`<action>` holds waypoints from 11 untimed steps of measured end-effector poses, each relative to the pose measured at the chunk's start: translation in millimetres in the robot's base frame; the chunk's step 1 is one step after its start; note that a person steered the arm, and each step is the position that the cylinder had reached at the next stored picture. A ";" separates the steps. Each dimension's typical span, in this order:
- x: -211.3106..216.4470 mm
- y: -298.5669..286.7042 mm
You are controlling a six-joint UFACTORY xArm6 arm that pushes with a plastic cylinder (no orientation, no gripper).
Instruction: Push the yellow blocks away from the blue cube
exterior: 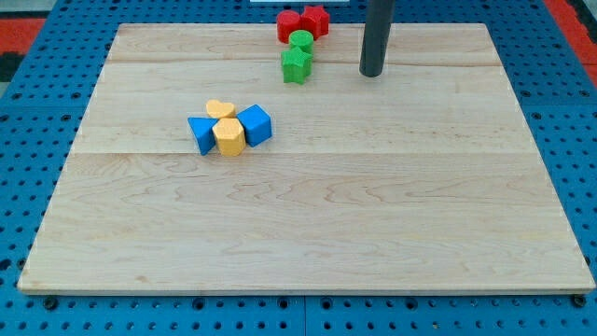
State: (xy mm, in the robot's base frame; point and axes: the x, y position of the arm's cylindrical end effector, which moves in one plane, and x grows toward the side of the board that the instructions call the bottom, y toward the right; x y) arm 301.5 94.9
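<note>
Our tip (371, 73) holds nothing, well apart from the cluster. There the yellow hexagon (229, 136) and yellow heart (220, 109) touch the blue cube (256, 124).

camera view: single | high, angled down | takes in whole wooden board (308, 233) | moderately near

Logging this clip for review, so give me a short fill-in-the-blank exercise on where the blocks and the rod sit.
1. My tip is to the view's ____ of the green blocks.
2. The yellow hexagonal block sits between the blue cube and a ____ triangular block.
3. The red blocks lie near the board's ____ edge.

Missing words: right; blue; top
</note>
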 end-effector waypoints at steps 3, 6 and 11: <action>147.9 -37.6; 171.5 -143.1; 76.9 -242.0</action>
